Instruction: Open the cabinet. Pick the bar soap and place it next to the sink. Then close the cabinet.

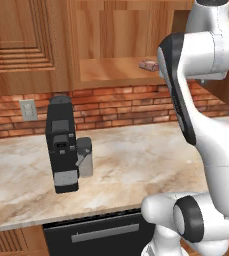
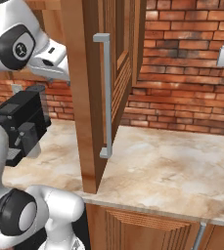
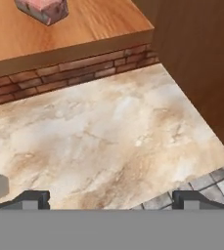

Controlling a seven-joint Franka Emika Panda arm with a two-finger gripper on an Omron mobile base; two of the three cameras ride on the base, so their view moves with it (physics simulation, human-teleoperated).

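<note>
The bar soap (image 1: 148,65) lies flat on the wooden shelf (image 1: 111,70) of the cabinet (image 1: 131,30), close to the shelf's right end and near its front edge; in the hand view the bar soap (image 3: 41,10) sits at the top, pale pink with darker edges, resting on the shelf board. The cabinet stands open, and its door (image 2: 91,97) is swung out toward the right base camera, edge-on, with the long vertical silver bar handle (image 2: 105,95) on its face. The hand (image 3: 111,200) is open, its two dark fingertips (image 3: 33,199) spread wide apart with nothing between them, and it hangs in front of the shelf, looking down over the marble table (image 3: 113,132). On the table's left part, back toward the brick wall (image 1: 121,102), stands a black coffee machine (image 1: 62,145), well apart from the soap above.
</note>
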